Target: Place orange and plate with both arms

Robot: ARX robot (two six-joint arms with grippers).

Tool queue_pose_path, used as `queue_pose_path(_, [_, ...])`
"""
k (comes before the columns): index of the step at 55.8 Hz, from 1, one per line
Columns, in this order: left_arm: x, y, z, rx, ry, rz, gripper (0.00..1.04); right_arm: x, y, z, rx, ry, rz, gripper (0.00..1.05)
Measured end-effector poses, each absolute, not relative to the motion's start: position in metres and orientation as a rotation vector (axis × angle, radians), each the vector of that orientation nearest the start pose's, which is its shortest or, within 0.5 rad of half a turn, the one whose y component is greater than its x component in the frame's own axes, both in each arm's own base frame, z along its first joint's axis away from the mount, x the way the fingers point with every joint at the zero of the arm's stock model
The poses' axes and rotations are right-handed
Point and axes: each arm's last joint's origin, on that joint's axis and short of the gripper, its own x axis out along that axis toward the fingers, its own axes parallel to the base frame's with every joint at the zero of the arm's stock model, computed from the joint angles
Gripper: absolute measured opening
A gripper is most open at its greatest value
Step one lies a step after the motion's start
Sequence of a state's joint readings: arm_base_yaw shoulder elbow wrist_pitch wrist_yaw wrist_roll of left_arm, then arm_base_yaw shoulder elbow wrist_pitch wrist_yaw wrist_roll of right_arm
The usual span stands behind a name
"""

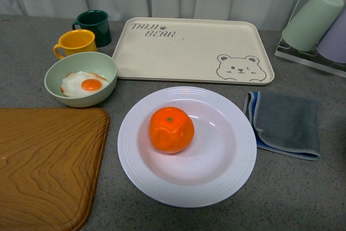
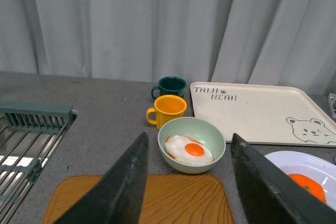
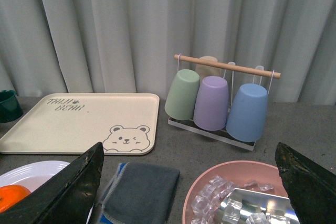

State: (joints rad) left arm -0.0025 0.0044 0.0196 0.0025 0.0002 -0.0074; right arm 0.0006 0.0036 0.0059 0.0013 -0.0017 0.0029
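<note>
The round bright orange fruit (image 1: 171, 129) sits in the big white ribbed plate (image 1: 238, 177) on the grey surface (image 1: 303, 198). The left gripper (image 2: 189, 136) is half open and the right gripper (image 3: 189, 145) wide open, both, holding nothing. I think the placing is done; if not, each arm must take one side of the rim. A pale green bowl (image 1: 57, 74) holds a fried egg (image 1: 84, 84).
</note>
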Motion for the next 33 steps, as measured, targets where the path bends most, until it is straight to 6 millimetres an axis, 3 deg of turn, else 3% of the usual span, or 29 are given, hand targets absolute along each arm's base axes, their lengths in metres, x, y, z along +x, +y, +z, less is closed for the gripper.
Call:
queue_pose_path(11, [0.097,0.000,0.170,-0.007,-0.018,-0.003,0.89,0.098,0.000,0.165,-0.005,0.000,0.011,0.95])
queue_pose_path(15, [0.097,0.000,0.170,-0.007,-0.017,-0.002,1.00,0.102,0.002,0.163,-0.089,0.044,0.135,0.95])
queue_pose_path(23, [0.097,0.000,0.170,-0.005,-0.018,-0.003,0.98,0.127,0.012,0.167,-0.139,0.134,0.242,0.95])
queue_pose_path(33, [0.097,0.000,0.170,-0.005,-0.018,-0.003,0.98,0.166,0.030,0.155,0.016,0.387,0.302,0.95])
